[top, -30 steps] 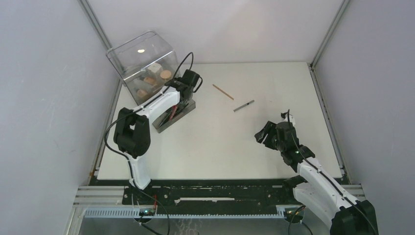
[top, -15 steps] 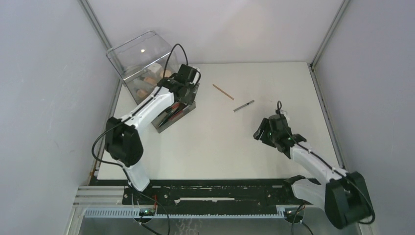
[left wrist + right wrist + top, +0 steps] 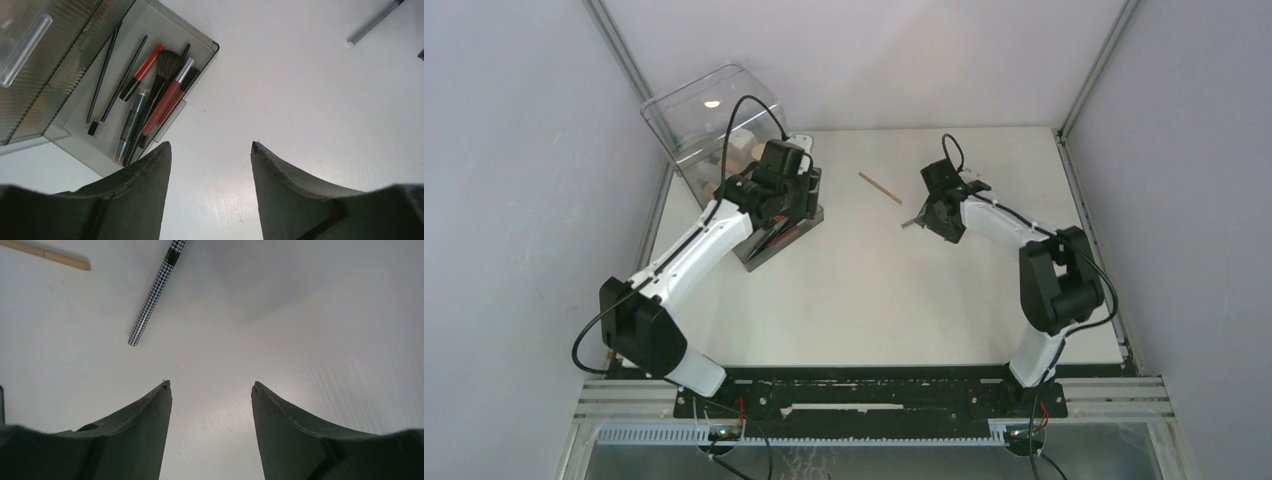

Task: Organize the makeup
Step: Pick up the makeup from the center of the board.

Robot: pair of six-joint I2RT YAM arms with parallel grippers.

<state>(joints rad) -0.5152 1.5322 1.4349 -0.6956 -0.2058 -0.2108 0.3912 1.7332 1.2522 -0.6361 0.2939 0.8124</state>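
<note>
near the far left corner of the surface [image 3: 325, 340], the clear box [image 3: 707, 115] is standing with its drawer [image 3: 150, 22] out, thin black brushes [image 3: 102, 75] and red lip tubes [image 3: 150, 56] lying inside. the left hand [image 3: 210, 150] is hanging just beside it, spread wide and holding nothing. toward the middle of the far edge, a wooden stick [image 3: 45, 254] and a checkered pencil [image 3: 155, 295] are lying loose, the right hand [image 3: 210, 387] hovering by the pencil, wide open and empty.

A big clear plastic box [image 3: 709, 120] with a rounded top stands at the far-left corner of the white counter [image 3: 874, 290]. Its smoky clear drawer [image 3: 172, 30] juts out toward the counter's middle. Plain grey walls [image 3: 514, 200] flank both sides.
</note>
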